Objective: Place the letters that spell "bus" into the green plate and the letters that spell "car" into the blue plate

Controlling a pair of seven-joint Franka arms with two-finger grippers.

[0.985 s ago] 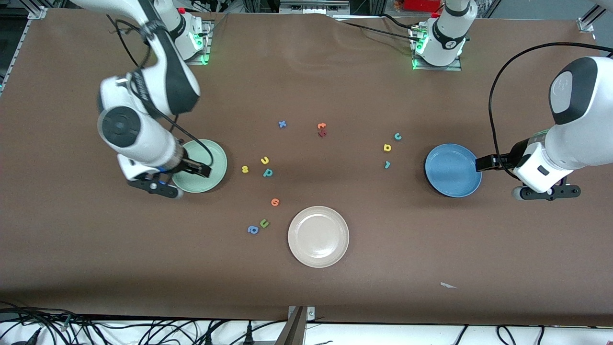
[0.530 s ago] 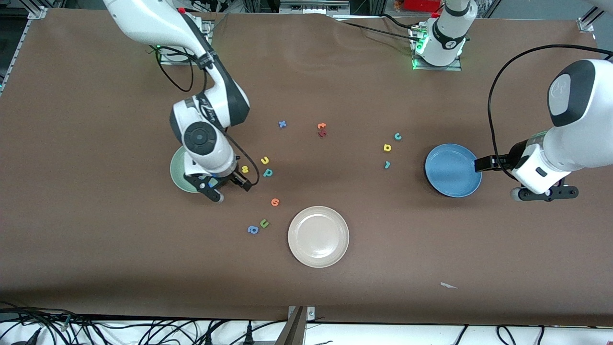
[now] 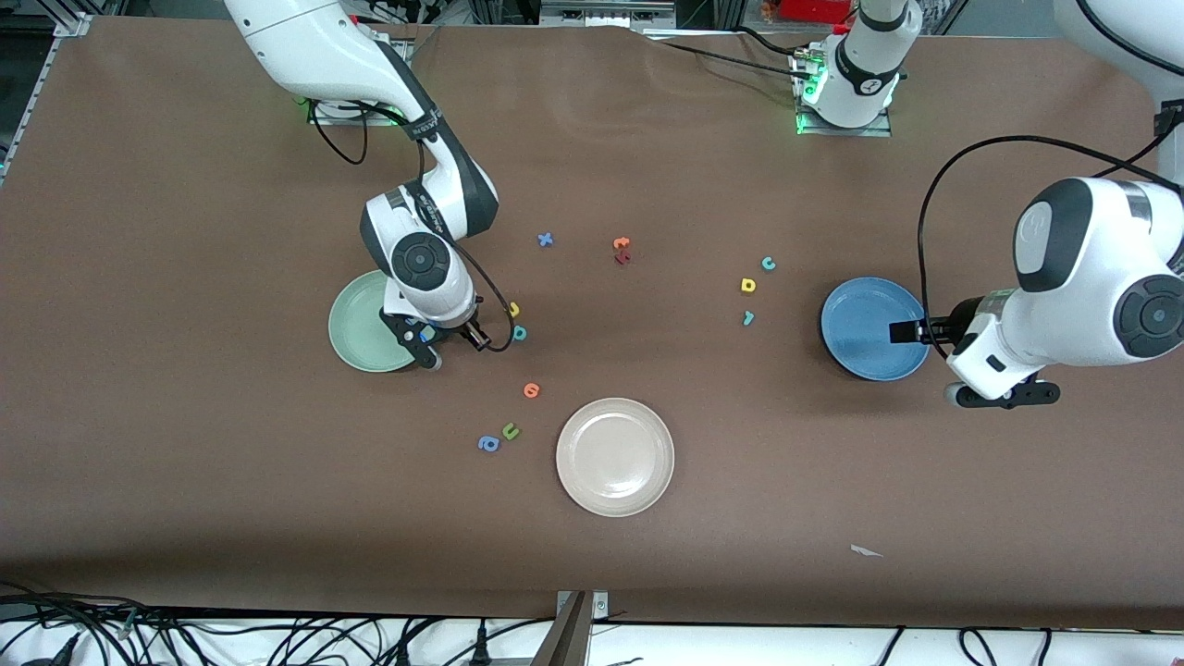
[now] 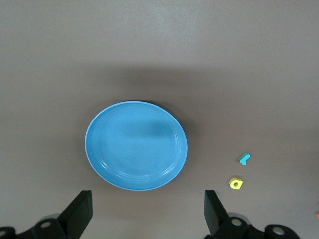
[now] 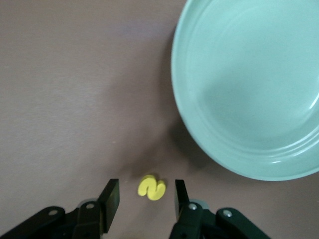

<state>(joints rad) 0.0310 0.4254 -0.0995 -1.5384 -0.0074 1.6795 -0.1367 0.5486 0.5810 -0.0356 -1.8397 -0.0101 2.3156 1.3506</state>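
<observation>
Lying between right tool's (image 5: pixel 144 199) fingers: yellow s (image 5: pixel 151 187).

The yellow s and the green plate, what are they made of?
The yellow s looks like soft foam: thick, matte, with rounded cut edges and no shine. The green plate looks like smooth plastic or melamine, maybe glazed ceramic: soft glossy highlights run along its ringed rim. The pictures alone cannot settle which.
</observation>
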